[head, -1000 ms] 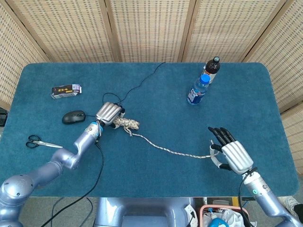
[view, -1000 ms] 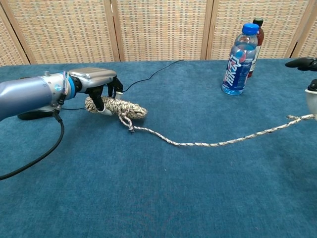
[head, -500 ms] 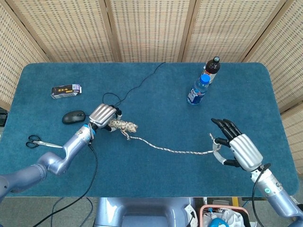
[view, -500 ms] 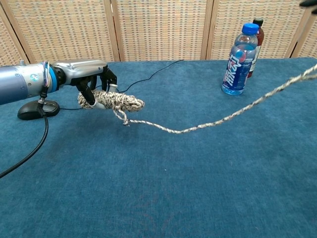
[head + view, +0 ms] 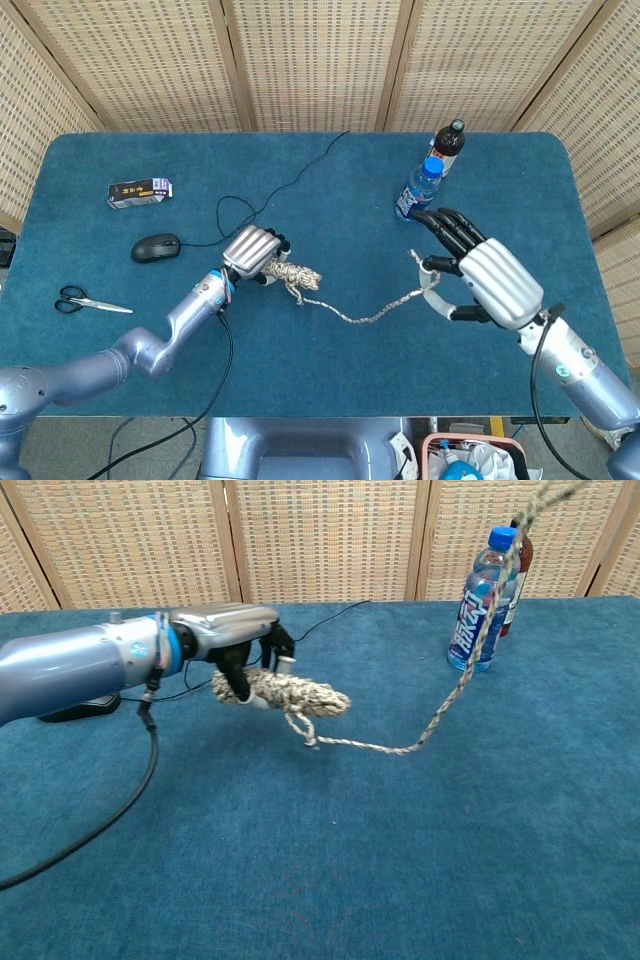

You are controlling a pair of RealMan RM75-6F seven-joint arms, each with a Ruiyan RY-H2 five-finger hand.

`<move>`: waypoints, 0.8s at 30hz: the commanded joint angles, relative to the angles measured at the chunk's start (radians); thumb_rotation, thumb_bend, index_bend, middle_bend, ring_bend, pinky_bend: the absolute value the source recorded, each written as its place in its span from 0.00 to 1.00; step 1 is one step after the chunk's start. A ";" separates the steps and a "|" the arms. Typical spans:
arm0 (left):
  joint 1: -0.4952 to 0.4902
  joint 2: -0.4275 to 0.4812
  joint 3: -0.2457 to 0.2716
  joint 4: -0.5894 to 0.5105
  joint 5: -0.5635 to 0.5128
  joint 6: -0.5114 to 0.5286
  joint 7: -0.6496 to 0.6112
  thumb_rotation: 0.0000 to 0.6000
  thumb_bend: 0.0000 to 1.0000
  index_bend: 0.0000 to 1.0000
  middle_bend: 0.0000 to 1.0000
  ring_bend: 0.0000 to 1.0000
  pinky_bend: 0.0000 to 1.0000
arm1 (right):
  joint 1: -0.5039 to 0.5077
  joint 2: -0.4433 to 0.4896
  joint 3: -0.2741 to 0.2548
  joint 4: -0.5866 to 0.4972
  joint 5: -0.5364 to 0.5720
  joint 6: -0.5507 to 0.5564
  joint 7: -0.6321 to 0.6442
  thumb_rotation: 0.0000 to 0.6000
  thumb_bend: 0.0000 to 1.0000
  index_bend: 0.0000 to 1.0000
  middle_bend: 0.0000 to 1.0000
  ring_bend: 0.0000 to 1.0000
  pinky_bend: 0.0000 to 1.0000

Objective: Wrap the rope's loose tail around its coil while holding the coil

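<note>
The speckled rope coil (image 5: 296, 275) is gripped at its left end by my left hand (image 5: 252, 255). In the chest view the coil (image 5: 292, 691) hangs level above the blue cloth, jutting right from that hand (image 5: 228, 641). The loose tail (image 5: 362, 315) leaves the coil, sags, then climbs to my right hand (image 5: 482, 281), which pinches it near its frayed end while its other fingers stay spread. In the chest view the tail (image 5: 462, 680) rises steeply toward the top right, and the right hand lies outside that frame.
Two bottles stand at the back right: a blue-capped one (image 5: 417, 189) and a dark one (image 5: 449, 143). A black mouse (image 5: 157, 247) with its cable (image 5: 290, 180), scissors (image 5: 85, 301) and a small box (image 5: 140, 191) lie on the left side.
My left hand has carried the coil to the right and lifted it. My right hand has risen and moved left toward the bottles, pulling the tail up off the table.
</note>
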 commanded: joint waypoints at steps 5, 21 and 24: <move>-0.060 -0.046 -0.038 -0.049 -0.044 -0.005 0.103 1.00 0.27 0.61 0.48 0.40 0.52 | 0.176 0.079 0.153 -0.068 0.248 -0.219 -0.070 1.00 0.44 0.71 0.00 0.00 0.00; -0.139 -0.121 -0.048 -0.011 -0.026 0.011 0.153 1.00 0.27 0.61 0.49 0.40 0.52 | 0.414 0.096 0.300 -0.091 0.687 -0.414 -0.217 1.00 0.44 0.71 0.00 0.00 0.00; -0.139 -0.127 -0.041 -0.001 -0.019 0.013 0.143 1.00 0.27 0.61 0.49 0.40 0.52 | 0.454 0.097 0.318 -0.080 0.764 -0.436 -0.227 1.00 0.44 0.71 0.00 0.00 0.00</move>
